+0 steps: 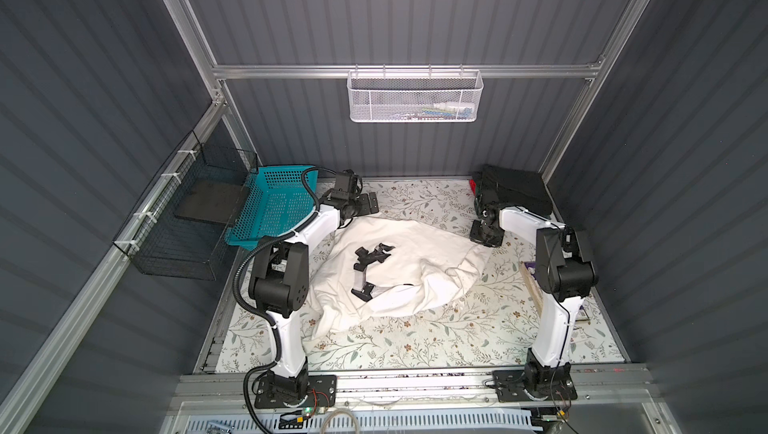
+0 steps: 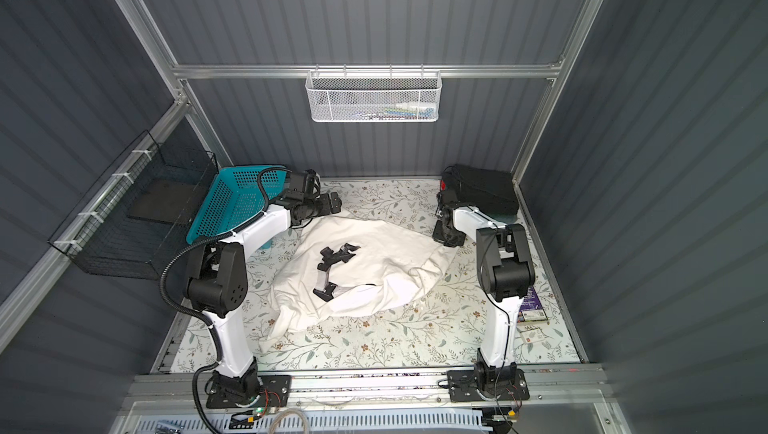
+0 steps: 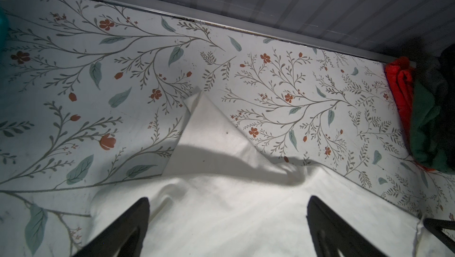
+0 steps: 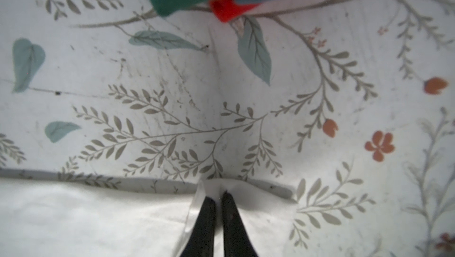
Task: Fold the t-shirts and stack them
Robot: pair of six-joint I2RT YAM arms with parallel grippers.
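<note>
now the white shirt (image 1: 399, 274) lies rumpled mid-frame on the bench (image 1: 436, 349) in both top views, print up, one end trailing toward the lower left. the right pincer (image 4: 219, 194) is pinched tight on a fold of the shirt's edge, at the cloth's right tip just below the stack (image 1: 515, 193) of folded shirts in the upper right corner. the left pincer (image 3: 228, 198) hangs wide open over the shirt's upper left edge, gripping nothing; a pointed corner (image 3: 204, 125) of cloth lies flat just ahead of it. the step looks like spreading the shirt flat before folding. to do it well, i'd bring the left pincer down on that corner or the edge beneath it, take as few layers as possible, then draw both arms apart evenly, low over the bench, so the wrinkles pull out without dragging cloth into the stack or the blue basket (image 1: 274, 207).
</note>
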